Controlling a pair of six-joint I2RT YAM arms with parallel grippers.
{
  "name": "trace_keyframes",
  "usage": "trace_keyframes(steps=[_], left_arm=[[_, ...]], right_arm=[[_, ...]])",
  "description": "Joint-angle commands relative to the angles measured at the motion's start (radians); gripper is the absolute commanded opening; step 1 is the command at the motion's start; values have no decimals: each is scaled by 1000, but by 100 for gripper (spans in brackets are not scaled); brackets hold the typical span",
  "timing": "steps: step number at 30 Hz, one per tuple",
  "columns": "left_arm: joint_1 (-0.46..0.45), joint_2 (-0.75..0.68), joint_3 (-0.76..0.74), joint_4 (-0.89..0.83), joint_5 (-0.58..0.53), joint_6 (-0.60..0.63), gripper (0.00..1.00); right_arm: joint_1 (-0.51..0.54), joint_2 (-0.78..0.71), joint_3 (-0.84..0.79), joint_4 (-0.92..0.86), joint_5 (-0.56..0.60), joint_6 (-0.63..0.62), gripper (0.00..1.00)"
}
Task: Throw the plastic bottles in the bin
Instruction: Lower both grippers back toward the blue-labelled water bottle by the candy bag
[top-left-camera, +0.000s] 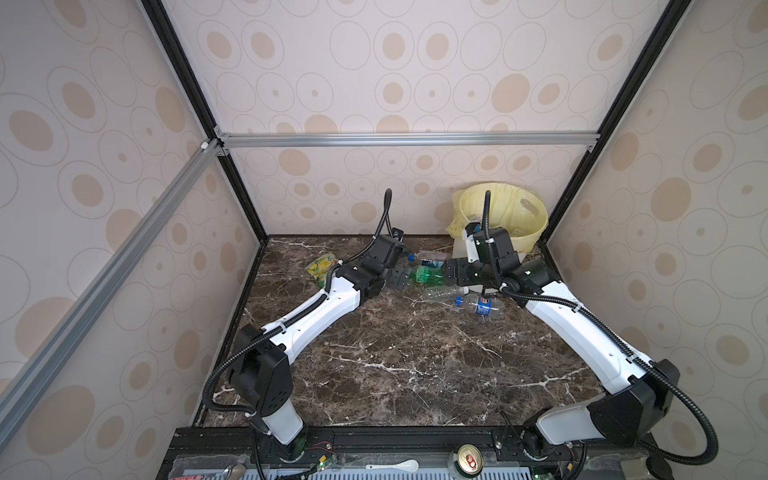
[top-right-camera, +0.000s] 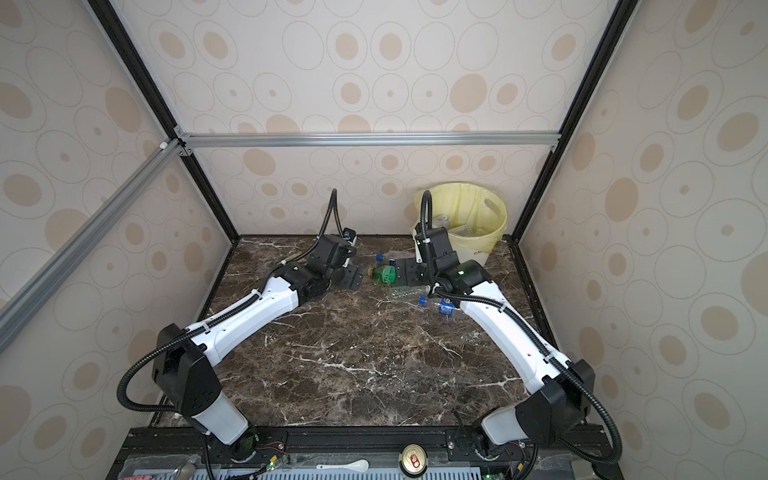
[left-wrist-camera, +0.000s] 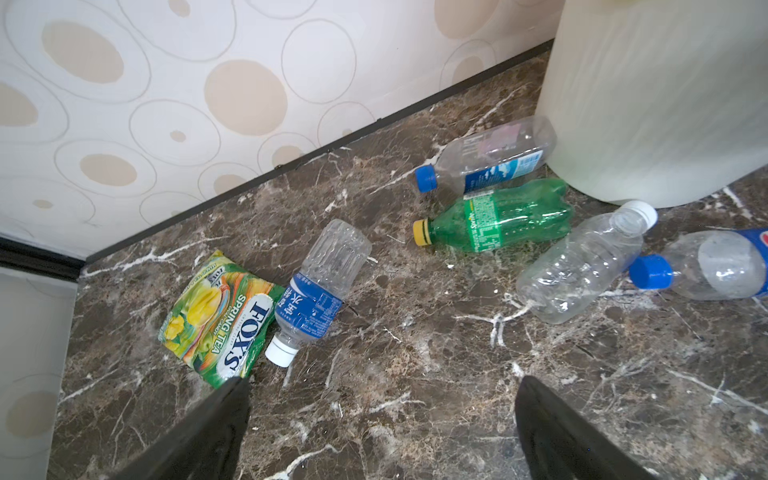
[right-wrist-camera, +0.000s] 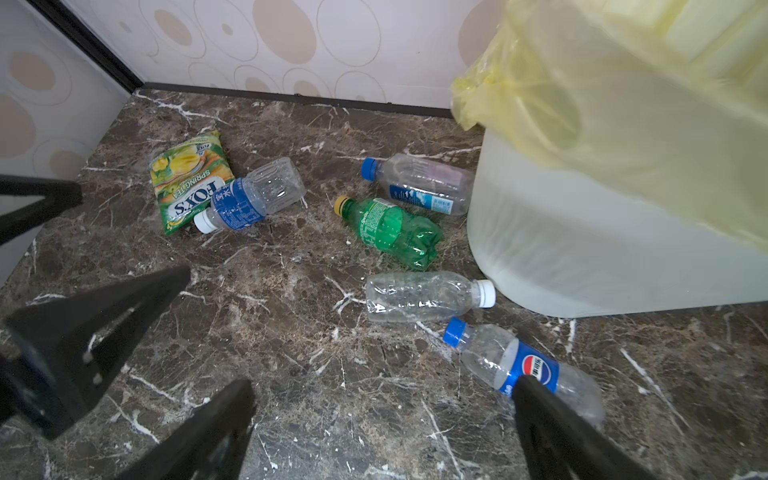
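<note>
**Desk:** Where are the plastic bottles (top-left-camera: 426, 275)?

**Photographer:** Five lie on their sides at the far end of the dark marble table (top-left-camera: 395, 353). A clear bottle with a blue cap (left-wrist-camera: 486, 160) rests farthest back, its base at the foot of the bin (left-wrist-camera: 656, 104). Just nearer lies a green bottle (left-wrist-camera: 494, 216), its yellow cap pointing left. Nearer again come a clear bottle with a white cap (left-wrist-camera: 582, 266), cap toward the bin, and a blue-labelled cola bottle (left-wrist-camera: 706, 270), its blue cap close to the white one. The fifth, a blue-labelled water bottle (left-wrist-camera: 320, 291), lies well to the left, touching a yellow-green snack packet (left-wrist-camera: 216, 316).

**Desk:** And the bin?

**Photographer:** It stands in the far right corner, white and lined with a pale yellow bag (right-wrist-camera: 623, 104) folded over its rim. In a top view, clear shapes (top-right-camera: 457, 226) show inside. They are probably bottles, but too small to be sure.

**Desk:** The grippers?

**Photographer:** Both are spread wide and empty. The left gripper (left-wrist-camera: 382, 380) hovers left of the green bottle and the right gripper (right-wrist-camera: 382, 384) to its right, so the bottle lies between them in both top views. In the right wrist view one right finger overlaps the cola bottle, and contact cannot be judged.

**Desk:** Anything else?

**Photographer:** A drink can (top-left-camera: 467, 457) stands upright beyond the table's near edge, with a white spoon (top-left-camera: 395, 465) to its left.
</note>
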Motion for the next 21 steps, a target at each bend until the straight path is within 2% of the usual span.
trace_keyframes(steps=[1, 13, 17, 21], left_arm=[[82, 26, -11, -20, 86, -84, 99], [212, 238, 114, -18, 167, -74, 99], [247, 301, 163, -1, 218, -68, 99], [261, 380, 229, -10, 213, -42, 99]], right_arm=[[36, -7, -46, 55, 9, 20, 100], [159, 95, -113, 129, 20, 82, 100], [170, 131, -104, 137, -9, 106, 100], [170, 162, -100, 155, -33, 124, 100]])
